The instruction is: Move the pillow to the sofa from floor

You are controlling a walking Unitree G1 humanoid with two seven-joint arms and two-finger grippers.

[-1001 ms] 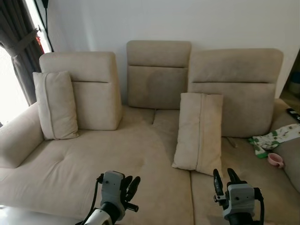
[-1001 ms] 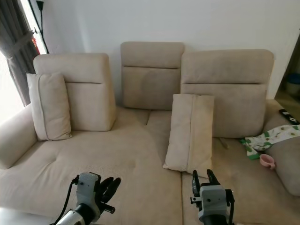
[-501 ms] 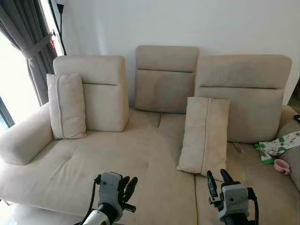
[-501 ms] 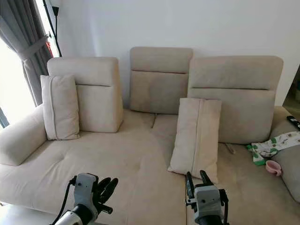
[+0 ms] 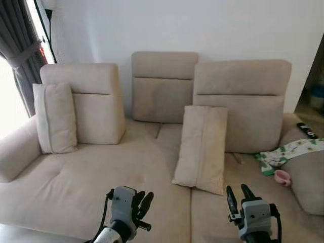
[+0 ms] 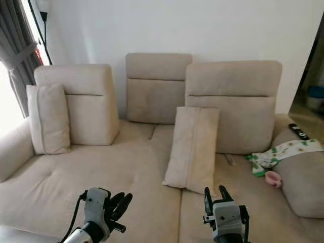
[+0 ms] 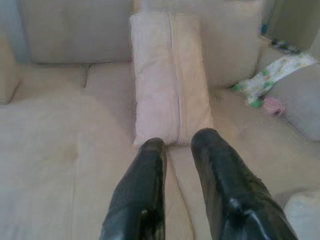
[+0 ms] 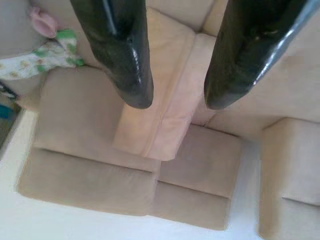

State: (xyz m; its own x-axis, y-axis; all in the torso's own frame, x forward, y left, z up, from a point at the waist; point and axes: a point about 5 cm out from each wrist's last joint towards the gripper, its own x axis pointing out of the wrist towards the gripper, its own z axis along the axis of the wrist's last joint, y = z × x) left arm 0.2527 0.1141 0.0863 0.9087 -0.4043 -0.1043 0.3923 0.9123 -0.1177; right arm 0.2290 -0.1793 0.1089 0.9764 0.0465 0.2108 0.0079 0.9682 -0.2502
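Both pincers in front of pillow.

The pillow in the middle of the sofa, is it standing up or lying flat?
Standing up. The middle pillow stands on its short end on the sofa seat, its top leaning on the backrest.

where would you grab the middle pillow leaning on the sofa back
Probably by the top edge of the pillow, coming down from above and in front. It stands nearly upright against the backrest, so that thin upper edge is free, while its lower end presses into the seat.
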